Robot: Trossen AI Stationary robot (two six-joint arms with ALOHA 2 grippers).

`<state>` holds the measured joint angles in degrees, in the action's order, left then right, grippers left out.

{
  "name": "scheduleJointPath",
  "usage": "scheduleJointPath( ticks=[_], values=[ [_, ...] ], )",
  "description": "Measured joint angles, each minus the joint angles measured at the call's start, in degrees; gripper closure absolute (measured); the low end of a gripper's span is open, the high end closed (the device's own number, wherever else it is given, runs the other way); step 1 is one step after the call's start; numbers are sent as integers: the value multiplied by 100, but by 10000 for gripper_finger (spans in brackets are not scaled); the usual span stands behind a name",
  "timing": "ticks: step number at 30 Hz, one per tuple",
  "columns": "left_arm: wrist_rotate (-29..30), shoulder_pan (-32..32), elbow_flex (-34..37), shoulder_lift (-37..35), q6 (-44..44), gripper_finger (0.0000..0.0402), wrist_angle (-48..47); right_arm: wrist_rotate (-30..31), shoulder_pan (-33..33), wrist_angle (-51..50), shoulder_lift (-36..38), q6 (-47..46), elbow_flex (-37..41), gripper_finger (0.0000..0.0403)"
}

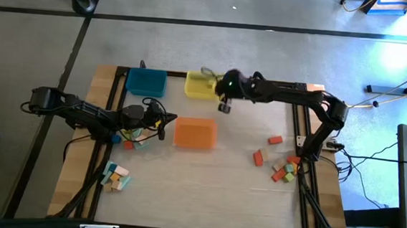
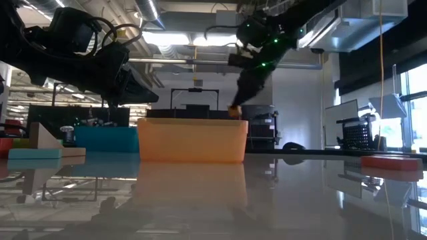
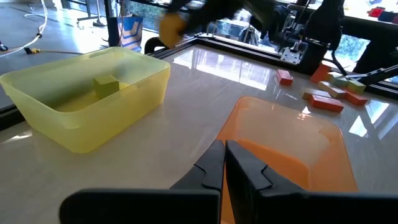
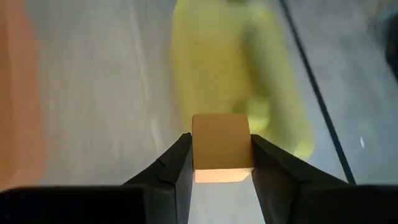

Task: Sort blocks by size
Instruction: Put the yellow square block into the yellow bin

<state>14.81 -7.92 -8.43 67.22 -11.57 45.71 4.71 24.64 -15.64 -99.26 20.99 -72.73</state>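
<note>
My right gripper (image 1: pixel 224 106) hangs in the air beside the yellow tray (image 1: pixel 200 86), shut on a small orange block (image 4: pixel 222 148). Blurred, that block also shows in the left wrist view (image 3: pixel 171 25) and in the low view (image 2: pixel 234 111). One yellow-green block (image 3: pixel 106 85) lies on the yellow tray's floor. My left gripper (image 1: pixel 169 119) waits shut and empty at the left edge of the orange tray (image 1: pixel 195 133). Loose blocks lie on the table at the right (image 1: pixel 280 167) and at the left (image 1: pixel 116 177). My right gripper pinches the orange block by two opposite sides (image 4: pixel 199 155) between its two fingers (image 4: pixel 171 171). The fingers slant down from the table's right side. The block is lifted clear of the table and the trays.
A blue tray (image 1: pixel 146 81) stands left of the yellow one at the far edge. A few blocks (image 1: pixel 133 139) lie under my left arm. Dark rails (image 1: pixel 299 135) frame the table's sides. Bare tabletop lies between the orange tray and the right-hand blocks.
</note>
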Motion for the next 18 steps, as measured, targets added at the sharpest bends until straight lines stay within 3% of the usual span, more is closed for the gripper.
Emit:
scheduleJointPath(
  ticks=[5, 18],
  values=[
    [-2, 1, 0, 2, 1, 398, -2, -648, 430, 1070, -157, -155, 1, 268],
    [0, 0, 0, 2, 20, 398, -7, -734, 731, 1871, -953, -263, 4, 265]
  ],
)
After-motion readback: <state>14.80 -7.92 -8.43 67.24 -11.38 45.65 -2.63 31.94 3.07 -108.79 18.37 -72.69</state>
